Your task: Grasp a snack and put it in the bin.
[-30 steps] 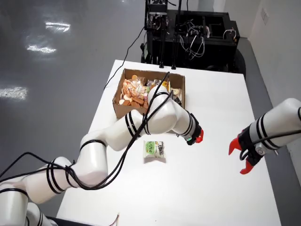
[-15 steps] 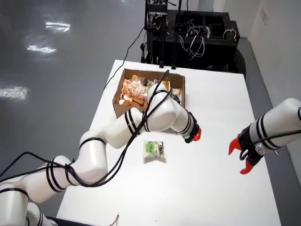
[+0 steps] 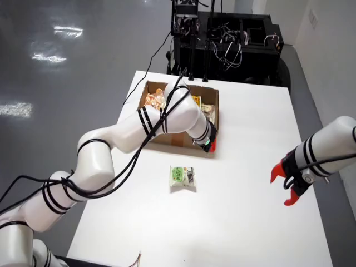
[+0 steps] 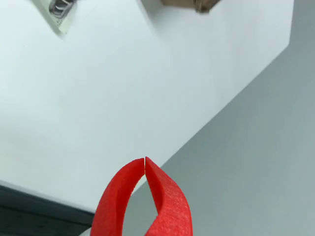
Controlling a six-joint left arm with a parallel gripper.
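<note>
In the view from above, a small green-and-white snack packet (image 3: 182, 178) lies flat on the white table (image 3: 250, 233). Behind it stands a cardboard box (image 3: 173, 139) holding several snacks. My working arm reaches in from the left and crosses over the box. Its gripper (image 3: 211, 147) is at the box's front right corner, just up and right of the packet. Only a sliver of red finger and a green spot show, so I cannot see the jaws or anything held. The view that rides on a gripper shows the packet (image 4: 60, 11) and the box corner (image 4: 189, 3) far off.
A second white arm stays still at the right, its red gripper (image 3: 285, 186) over the table near the right edge; the riding view shows red fingertips (image 4: 162, 196) touching, over a table corner. A dark equipment rack (image 3: 222, 39) with cables stands behind the table.
My working gripper has moved up and left from the bare table to the box's front right corner. The packet and the second arm have not moved.
</note>
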